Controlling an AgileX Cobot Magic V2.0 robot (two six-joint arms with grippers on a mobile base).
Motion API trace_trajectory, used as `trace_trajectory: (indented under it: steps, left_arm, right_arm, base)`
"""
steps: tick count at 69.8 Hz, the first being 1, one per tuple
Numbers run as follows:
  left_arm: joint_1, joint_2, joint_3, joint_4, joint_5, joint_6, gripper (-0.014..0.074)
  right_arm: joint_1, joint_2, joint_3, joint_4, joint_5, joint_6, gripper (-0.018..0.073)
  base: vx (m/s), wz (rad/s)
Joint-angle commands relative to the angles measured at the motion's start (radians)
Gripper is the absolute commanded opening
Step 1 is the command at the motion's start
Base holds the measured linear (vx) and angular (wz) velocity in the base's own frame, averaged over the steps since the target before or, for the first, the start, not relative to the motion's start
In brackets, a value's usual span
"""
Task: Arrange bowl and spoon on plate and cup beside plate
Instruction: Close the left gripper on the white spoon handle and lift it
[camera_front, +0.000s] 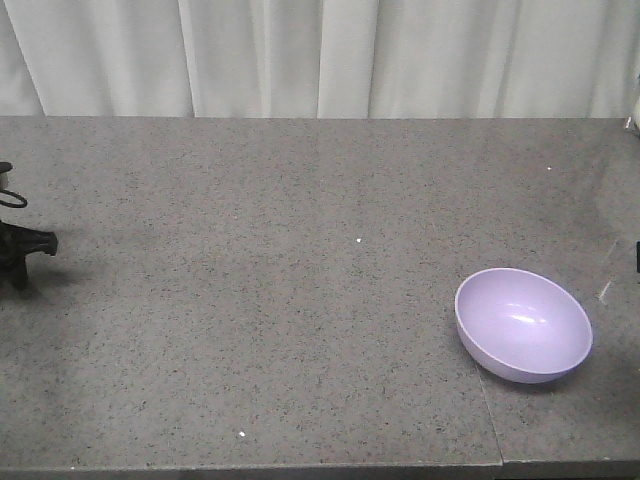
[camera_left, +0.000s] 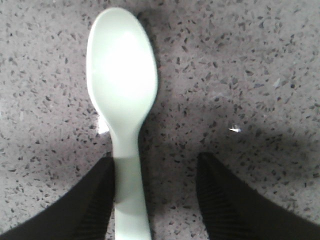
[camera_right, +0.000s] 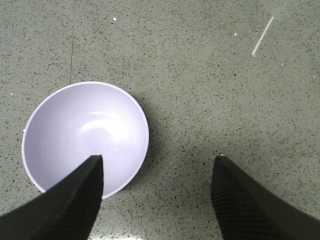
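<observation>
left tool (camera_left: 156, 165): spread wide, empty, low over the speckled surface (camera_left: 240, 60).
spoon (camera_left: 122, 85): lies flat, handle between the fingers, just beside one; looks light, stiff and slick, so the narrow handle is the likely hold.
right tool (camera_right: 157, 165): spread wide, empty.
bowl (camera_right: 85, 130): near the surface's front right, rim under one finger; looks glossy and light, so pinch the rim.

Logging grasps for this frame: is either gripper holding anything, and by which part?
Nothing is held. The left gripper is open, astride the handle of the spoon; the right gripper is open by the bowl.
</observation>
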Motion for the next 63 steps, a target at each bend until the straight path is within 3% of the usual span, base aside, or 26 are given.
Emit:
trace_trajectory:
  steps: [1,22,43,63]
  left_arm:
    - [0.002,-0.021,-0.008,0.023,0.024,0.0,0.0321]
    - [0.038,-0.021,-0.008,-0.008,0.037,0.001,0.0246]
    - [0.04,-0.021,-0.008,-0.031,0.039,0.038,-0.0006]
    - [0.04,-0.057,-0.008,-0.068,0.025,0.064,-0.0008]
  right_arm:
    - [-0.001,-0.008,-0.032,-0.014,-0.058,-0.01,0.0465]
    - [-0.001,-0.008,-0.032,-0.014,-0.058,-0.01,0.0465]
    - [-0.001,-0.008,-0.032,-0.014,-0.061,-0.01,0.0465]
    - [-0.001,-0.008,-0.032,-0.014,-0.066,-0.01,0.0465]
  base:
    - [0.0,0.0]
    - [0.0,0.0]
    - [0.0,0.0]
    - [0.0,0.0]
